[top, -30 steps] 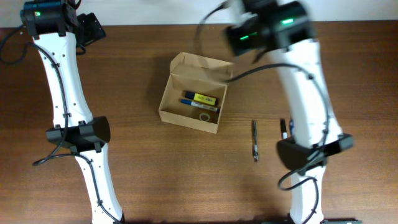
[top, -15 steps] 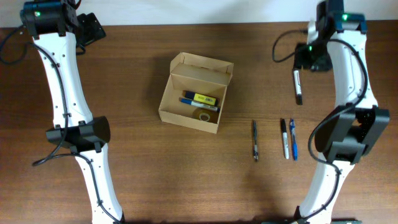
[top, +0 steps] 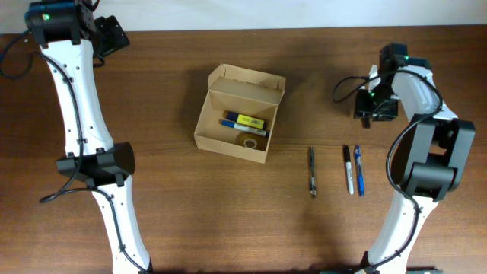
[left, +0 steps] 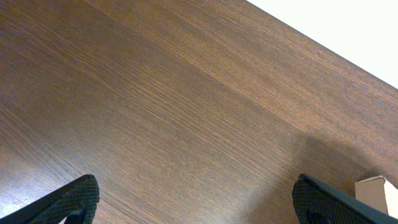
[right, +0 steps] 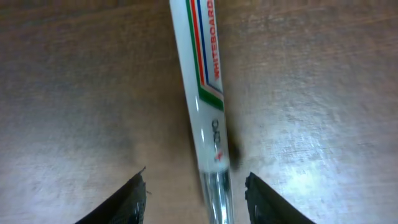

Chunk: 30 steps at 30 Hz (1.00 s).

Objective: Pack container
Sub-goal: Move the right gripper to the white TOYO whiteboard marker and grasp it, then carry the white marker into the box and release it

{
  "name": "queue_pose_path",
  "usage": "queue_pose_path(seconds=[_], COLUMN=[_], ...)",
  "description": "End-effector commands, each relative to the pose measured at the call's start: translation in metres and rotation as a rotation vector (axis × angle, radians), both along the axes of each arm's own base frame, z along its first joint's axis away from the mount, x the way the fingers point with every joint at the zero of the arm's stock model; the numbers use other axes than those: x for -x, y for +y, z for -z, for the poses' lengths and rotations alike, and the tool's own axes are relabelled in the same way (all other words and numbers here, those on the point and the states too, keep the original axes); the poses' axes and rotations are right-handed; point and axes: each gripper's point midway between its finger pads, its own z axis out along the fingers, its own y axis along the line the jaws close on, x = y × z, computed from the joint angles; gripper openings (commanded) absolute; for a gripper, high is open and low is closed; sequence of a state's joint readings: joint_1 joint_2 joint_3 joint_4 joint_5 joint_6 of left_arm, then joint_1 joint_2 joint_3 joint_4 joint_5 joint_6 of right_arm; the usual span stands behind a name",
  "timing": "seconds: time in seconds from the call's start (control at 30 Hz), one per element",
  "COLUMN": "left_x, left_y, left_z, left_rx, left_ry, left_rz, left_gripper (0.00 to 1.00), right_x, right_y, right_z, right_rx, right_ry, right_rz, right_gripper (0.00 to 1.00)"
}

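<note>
Straddling the white whiteboard marker (right: 202, 81) with half-open right gripper (right: 194, 183), seemingly gripping nothing; centre on barrel before closing, then over to small tan cardboard box (top: 237, 114), keeping left gripper (left: 194, 186) wide, empty.

1. You can read "WHITEBOARD" in red capitals running along the white barrel of the whiteboard marker (right: 200, 93).
2. The yellow-labelled marker (top: 248, 120) inside the cardboard box (top: 245, 81) carries print too small for you to read.
</note>
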<state>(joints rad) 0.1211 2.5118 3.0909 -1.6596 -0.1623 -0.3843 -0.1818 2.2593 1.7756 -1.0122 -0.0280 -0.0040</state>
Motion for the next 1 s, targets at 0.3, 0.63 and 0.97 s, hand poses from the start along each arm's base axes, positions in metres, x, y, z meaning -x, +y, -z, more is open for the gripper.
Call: queue_pose_path(seconds=[0.3, 0.63, 0.97], left_x=[0.002, 0.002, 0.002], left_y=[0.004, 0.004, 0.004], left_z=[-0.002, -0.002, -0.002], left_rx=[-0.012, -0.013, -0.012], left_ry=[0.002, 0.002, 0.002], left_rz=[0.000, 0.001, 0.000], left_gripper=[1.00, 1.00, 1.00], right_x=[-0.009, -0.005, -0.039], right_y=[0.001, 0.004, 0.071], right_z=[0.025, 0.034, -0.101], right_rx=[0.000, -0.008, -0.231], right_ry=[-0.018, 0.009, -0.187], right_rz=[-0.017, -0.039, -0.201], right_gripper=[0.37, 0.04, 0.04])
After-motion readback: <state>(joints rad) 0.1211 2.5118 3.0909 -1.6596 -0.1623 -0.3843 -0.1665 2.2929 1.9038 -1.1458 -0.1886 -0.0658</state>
